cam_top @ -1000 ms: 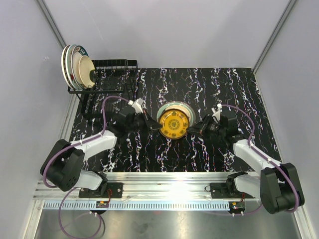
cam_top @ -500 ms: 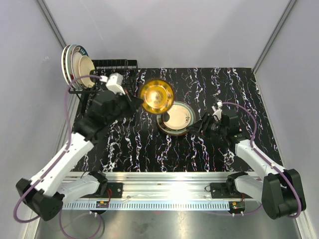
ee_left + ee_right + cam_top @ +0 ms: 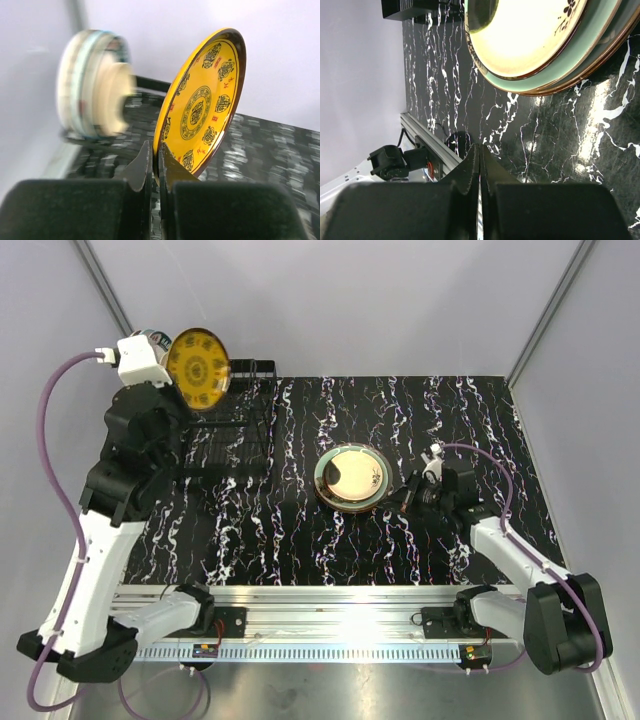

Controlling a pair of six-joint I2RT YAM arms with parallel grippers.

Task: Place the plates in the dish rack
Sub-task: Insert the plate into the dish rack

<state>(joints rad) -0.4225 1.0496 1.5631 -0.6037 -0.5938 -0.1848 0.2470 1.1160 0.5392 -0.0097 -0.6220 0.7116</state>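
My left gripper (image 3: 155, 150) is shut on the lower rim of a yellow plate (image 3: 205, 100) with dark medallions. It holds the plate upright, high above the dish rack (image 3: 232, 405) at the back left. In the top view the yellow plate (image 3: 197, 368) hangs beside the plates (image 3: 146, 340) that stand in the rack's left end, blurred in the wrist view as pale plates (image 3: 92, 82). A stack of plates (image 3: 352, 478) lies flat mid-table, a cream one (image 3: 530, 30) on top of a pale green one. My right gripper (image 3: 480, 150) is shut on nothing, low and just right of that stack.
The black marbled mat (image 3: 300, 530) covers the table. Grey walls close in at the left, back and right. An aluminium rail (image 3: 330, 605) runs along the near edge, also seen as the rail (image 3: 427, 142) in the right wrist view.
My left arm has lifted the yellow plate off the stack and swung it up and left to above the rack. My right gripper was slightly open, then shut, and has hardly moved.
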